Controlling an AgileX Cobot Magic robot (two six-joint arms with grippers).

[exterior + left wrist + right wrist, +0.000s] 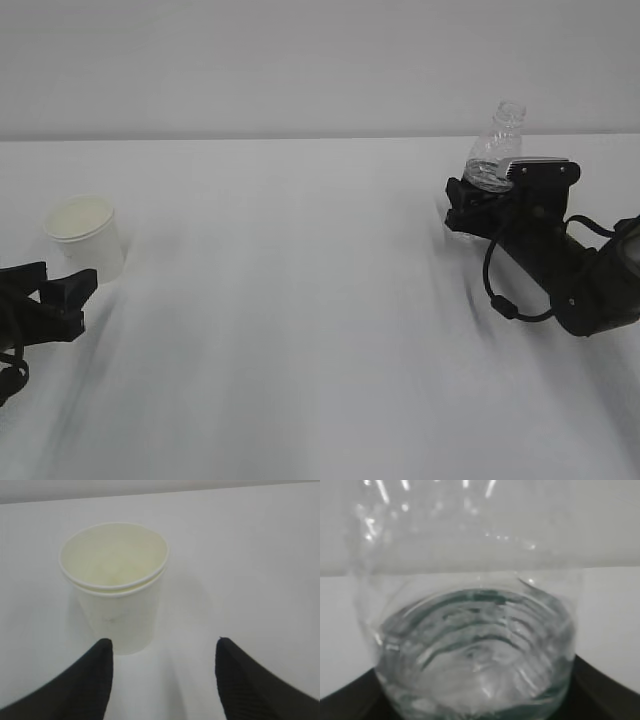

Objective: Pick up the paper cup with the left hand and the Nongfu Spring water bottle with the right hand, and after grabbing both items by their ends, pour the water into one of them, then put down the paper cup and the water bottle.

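The white paper cup (85,235) stands upright at the left of the table, its cream inside showing. My left gripper (68,285) sits low just in front of it, open. In the left wrist view the cup (117,595) is just ahead of the left fingertip and apart from both black fingers (95,680); nothing lies between them. The clear Nongfu Spring water bottle (497,150) stands upright at the right, capless. My right gripper (470,205) reaches round its lower body. Up close the ribbed bottle (475,650) fills the gap between the dark fingers (605,685). The water level is hard to make out.
The white table (300,300) stretches between the two arms, with a pale wall behind it. The right arm with its grey box (540,170) and black cable (500,290) lies low over the table on the right.
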